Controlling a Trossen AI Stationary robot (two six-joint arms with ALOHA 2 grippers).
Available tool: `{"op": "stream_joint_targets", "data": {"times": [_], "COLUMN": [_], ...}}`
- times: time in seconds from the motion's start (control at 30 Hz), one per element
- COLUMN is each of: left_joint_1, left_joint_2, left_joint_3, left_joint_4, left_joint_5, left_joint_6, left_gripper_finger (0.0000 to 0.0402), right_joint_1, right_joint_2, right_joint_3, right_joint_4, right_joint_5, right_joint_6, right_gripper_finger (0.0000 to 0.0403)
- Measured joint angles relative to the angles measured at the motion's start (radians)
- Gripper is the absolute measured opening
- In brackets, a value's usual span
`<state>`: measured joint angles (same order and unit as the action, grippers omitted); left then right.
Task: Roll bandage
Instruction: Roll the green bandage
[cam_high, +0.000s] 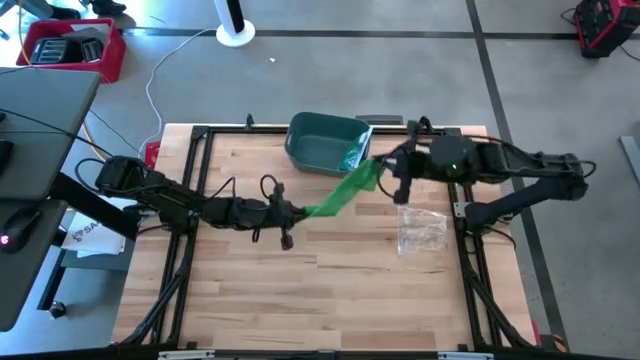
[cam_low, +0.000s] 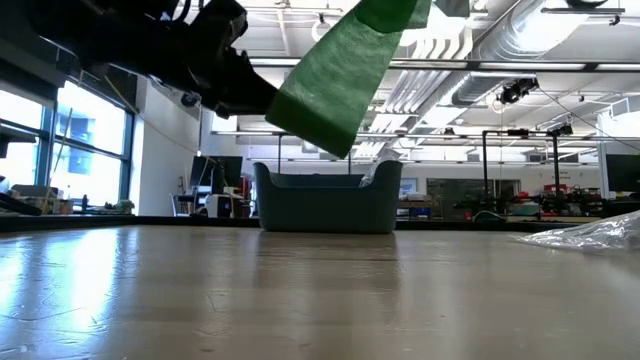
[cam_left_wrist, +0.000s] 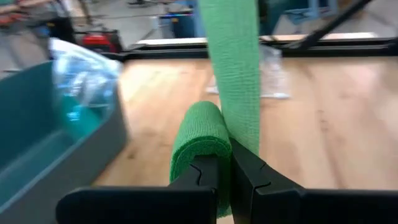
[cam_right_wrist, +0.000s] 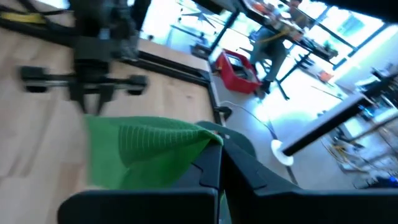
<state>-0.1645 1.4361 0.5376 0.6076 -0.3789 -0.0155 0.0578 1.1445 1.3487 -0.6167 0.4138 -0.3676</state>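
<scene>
A green bandage (cam_high: 345, 190) spans in the air between my two grippers, above the wooden table's middle. My left gripper (cam_high: 298, 211) is shut on its partly rolled lower end (cam_left_wrist: 196, 140). From there the flat strip (cam_left_wrist: 233, 68) rises toward my right gripper (cam_high: 385, 178), which is shut on the upper end. In the low view the strip (cam_low: 335, 85) slants up to the right, well clear of the tabletop. The right wrist view shows the bandage (cam_right_wrist: 143, 152) spreading from my right gripper (cam_right_wrist: 221, 165). My left gripper pinches the bandage's rolled end (cam_left_wrist: 205, 155) between its two fingers, coming nearly level from the table's left. The roll is lifted clear of the table, and the strip leaves it upward. My right gripper pinches the bandage's other end (cam_right_wrist: 202, 137), gathered into folds, between its two fingers. The fingers come from the table's right, slanting slightly down. The strip runs from them down to the other gripper, lifted clear.
A teal bin (cam_high: 322, 145) with clear plastic in it stands at the table's far edge, just beyond the bandage. A clear plastic bag (cam_high: 420, 232) lies on the table's right part. Black frame rails (cam_high: 200, 175) border the table.
</scene>
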Motion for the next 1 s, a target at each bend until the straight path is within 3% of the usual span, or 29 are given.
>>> {"op": "stream_joint_targets", "data": {"times": [0.13, 0.33, 0.47, 0.57, 0.73, 0.87, 1.0], "left_joint_1": [-0.027, -0.082, -0.115, -0.152, -0.211, -0.224, -0.224], "left_joint_2": [0.0, 0.0, 0.0, 0.0, -0.015, -0.043, -0.097], "left_joint_3": [0.021, 0.056, 0.077, 0.088, 0.091, 0.091, 0.091], "left_joint_4": [-0.022, -0.025, -0.028, -0.045, -0.165, -0.295, -0.369], "left_joint_5": [0.081, 0.141, 0.25, 0.273, 0.145, -0.027, -0.158], "left_joint_6": [-0.038, -0.074, -0.138, -0.164, -0.2, -0.227, -0.228], "left_gripper_finger": [0.0003, 0.0003, 0.0003, 0.0003, 0.0004, 0.0004, 0.0004], "right_joint_1": [-0.088, -0.206, -0.244, -0.248, -0.228, -0.179, -0.109], "right_joint_2": [0.056, 0.187, 0.308, 0.4, 0.5, 0.478, 0.425], "right_joint_3": [0.05, 0.063, 0.063, 0.063, 0.063, 0.063, 0.063], "right_joint_4": [0.001, -0.022, -0.03, -0.034, -0.05, -0.091, -0.226], "right_joint_5": [-0.048, -0.282, -0.394, -0.418, -0.445, -0.487, -0.599], "right_joint_6": [0.0, 0.011, 0.05, 0.053, 0.045, 0.041, 0.008], "right_gripper_finger": [0.0, 0.0, 0.0, 0.0, 0.0, 0.0, 0.0]}}
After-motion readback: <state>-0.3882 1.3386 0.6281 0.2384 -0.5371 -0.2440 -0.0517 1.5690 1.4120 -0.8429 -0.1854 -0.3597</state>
